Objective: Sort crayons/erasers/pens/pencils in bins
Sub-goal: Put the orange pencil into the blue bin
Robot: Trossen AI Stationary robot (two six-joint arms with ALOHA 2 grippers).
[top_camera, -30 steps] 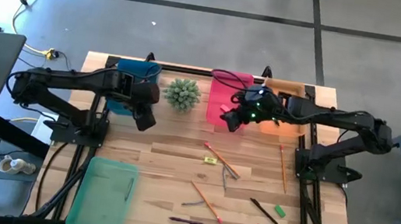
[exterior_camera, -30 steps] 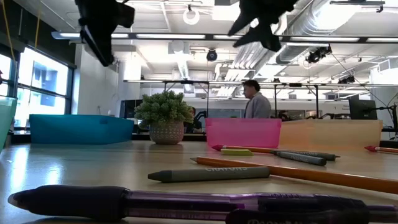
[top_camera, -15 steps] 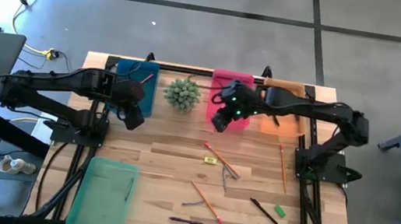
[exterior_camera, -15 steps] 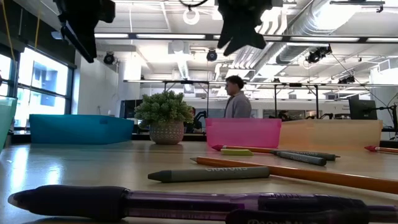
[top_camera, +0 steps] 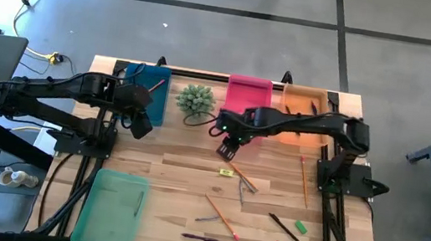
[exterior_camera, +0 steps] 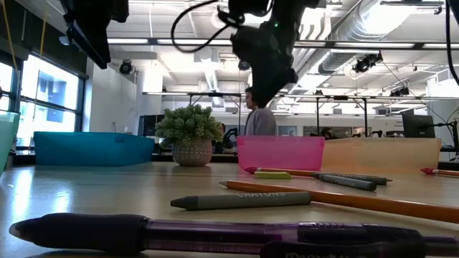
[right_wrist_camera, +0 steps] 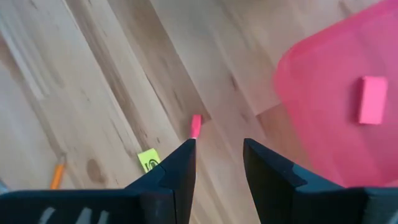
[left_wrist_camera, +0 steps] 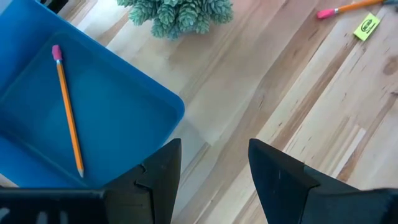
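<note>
My right gripper hangs open and holds nothing, over bare table just in front of the pink bin. Under it lies the pink tip of an orange pencil, beside a yellow eraser. A pink eraser lies in the pink bin. My left gripper is open and holds nothing, above the near right corner of the blue bin, which has an orange pencil in it. More pencils, crayons, pens and erasers lie flat on the near right part of the table.
A potted spiky plant stands between the blue and pink bins. The orange bin is at the far right and the light green bin at the near left. A person walks in the room behind the table.
My right gripper has come down from over the pink and orange bins toward the near left, tipping steeply downward, and now hangs over the table in front of the pink bin. My left gripper has drawn back a little toward the table's left edge. Both have stayed open.
</note>
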